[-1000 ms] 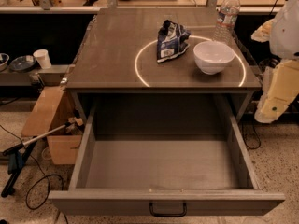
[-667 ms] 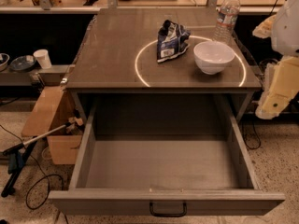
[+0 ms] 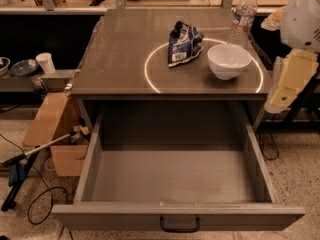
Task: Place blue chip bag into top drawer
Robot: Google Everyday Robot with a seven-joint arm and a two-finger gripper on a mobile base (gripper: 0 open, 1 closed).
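Observation:
The blue chip bag (image 3: 183,44) lies crumpled on the tabletop (image 3: 120,59), inside a white ring of light, just left of the white bowl (image 3: 228,60). The top drawer (image 3: 175,176) is pulled fully open below the tabletop and holds nothing; its black handle (image 3: 179,225) shows on the front panel. My gripper (image 3: 281,100) hangs at the right edge of the view, beside the table's right side, pointing down, well apart from the bag. My white arm (image 3: 304,14) is above it.
A clear water bottle (image 3: 243,15) stands behind the bowl at the table's back right. A cardboard box (image 3: 55,129) and a long-handled tool with cables (image 3: 30,159) lie on the floor left of the drawer. A shelf with a cup and dishes (image 3: 30,66) is at the far left.
My arm and gripper at the right edge have shifted slightly, staying level. The bag, bowl, bottle and drawer have not moved.

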